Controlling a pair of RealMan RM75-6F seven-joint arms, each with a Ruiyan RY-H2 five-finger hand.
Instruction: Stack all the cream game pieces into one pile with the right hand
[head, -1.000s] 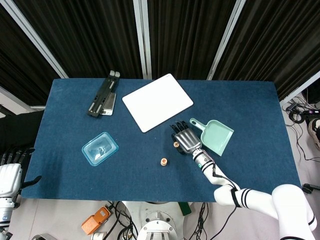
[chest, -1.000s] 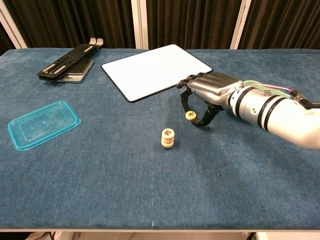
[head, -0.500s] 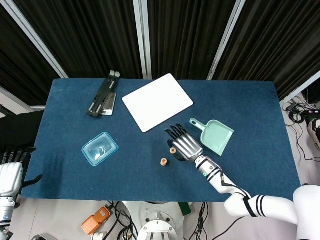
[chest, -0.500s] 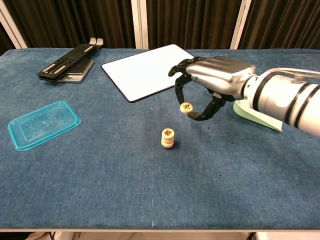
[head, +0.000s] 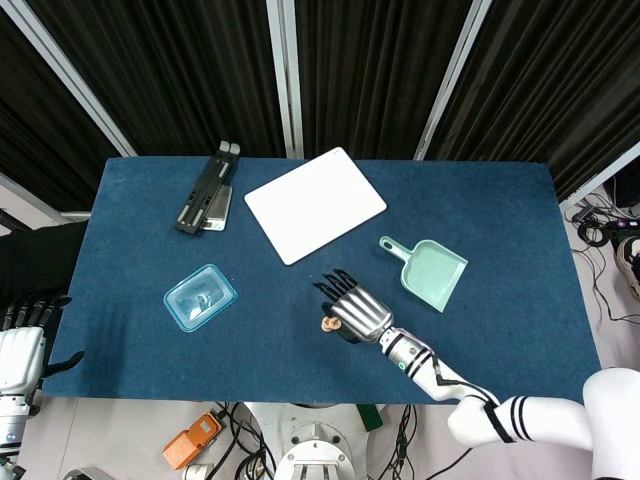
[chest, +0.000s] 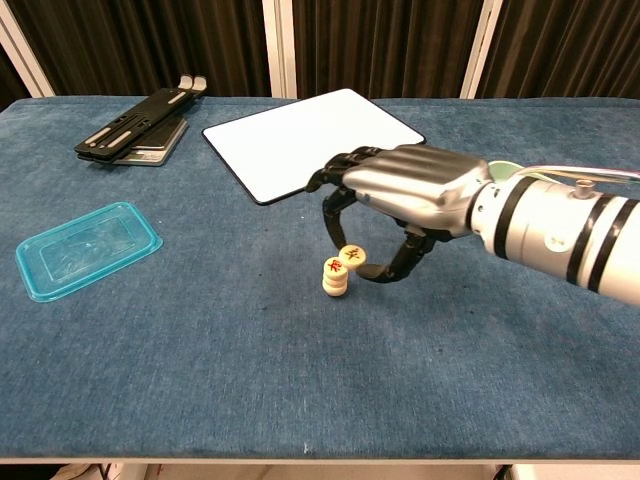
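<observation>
A short pile of cream game pieces (chest: 335, 277) with a red character on top stands on the blue table (chest: 200, 380); in the head view the pile (head: 326, 324) shows just left of the hand. My right hand (chest: 405, 195) (head: 352, 310) hovers over it and pinches another cream piece (chest: 351, 256) between thumb and a finger, tilted, just right of and slightly above the pile's top. My left hand (head: 22, 345) hangs off the table's left edge, holding nothing, fingers apart.
A white board (chest: 310, 140) lies behind the hand. A mint dustpan (head: 430, 272) sits to the right, a clear blue lid (chest: 85, 247) to the left, and a black folded stand (chest: 135, 125) at the back left.
My right hand has carried the pinched cream piece left and up, from beside the dustpan to just over the pile. The left hand has stayed put.
</observation>
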